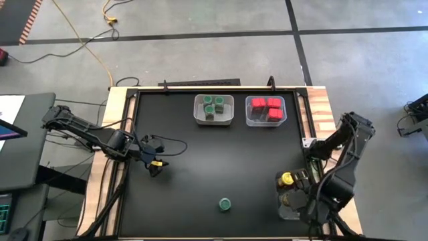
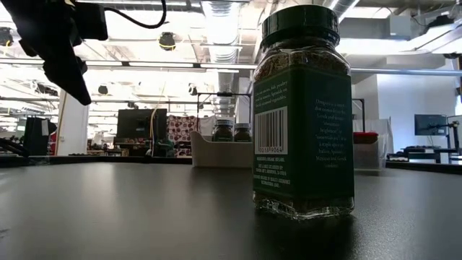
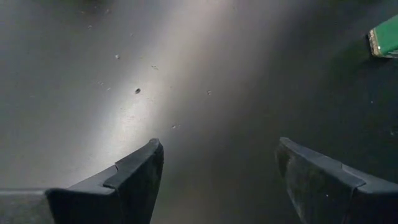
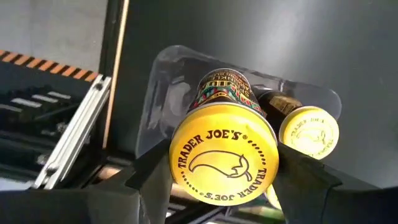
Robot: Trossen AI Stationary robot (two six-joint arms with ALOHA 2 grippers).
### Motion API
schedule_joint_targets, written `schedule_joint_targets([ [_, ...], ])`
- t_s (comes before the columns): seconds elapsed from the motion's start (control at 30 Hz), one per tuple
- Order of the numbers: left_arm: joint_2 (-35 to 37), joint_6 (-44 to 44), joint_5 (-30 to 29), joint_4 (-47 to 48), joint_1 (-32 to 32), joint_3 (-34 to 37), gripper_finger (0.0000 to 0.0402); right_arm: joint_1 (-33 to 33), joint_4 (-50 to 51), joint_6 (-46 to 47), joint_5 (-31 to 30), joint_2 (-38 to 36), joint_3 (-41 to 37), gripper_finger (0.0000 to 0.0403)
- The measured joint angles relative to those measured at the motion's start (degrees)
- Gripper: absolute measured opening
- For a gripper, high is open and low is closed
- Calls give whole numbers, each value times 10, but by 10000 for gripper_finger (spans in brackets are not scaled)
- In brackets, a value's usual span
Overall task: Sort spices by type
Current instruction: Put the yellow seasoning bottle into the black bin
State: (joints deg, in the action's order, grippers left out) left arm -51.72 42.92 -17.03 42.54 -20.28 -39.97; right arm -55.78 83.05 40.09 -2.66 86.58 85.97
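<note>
Currently a yellow-lidded jar is sitting clamped in the right gripper at the lower right of the high view, over a clear bin holding another yellow-lidded jar. Meanwhile a lone green-lidded jar is standing low in the desk's centre, while the left gripper is hovering open and empty at the left.

Green-lidded jar upright, alone mid-table; yellow-lidded jar clamped in right pincer.
</note>
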Motion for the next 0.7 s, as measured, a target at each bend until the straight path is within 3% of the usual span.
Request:
schedule_joint_targets([
  [0.3,0,0,-4,0,0,0,297,28,-54,0,40,-11,-84,255],
  [0.7,0,4,-17,0,0,0,297,30,-104,5,41,-12,-139,255],
])
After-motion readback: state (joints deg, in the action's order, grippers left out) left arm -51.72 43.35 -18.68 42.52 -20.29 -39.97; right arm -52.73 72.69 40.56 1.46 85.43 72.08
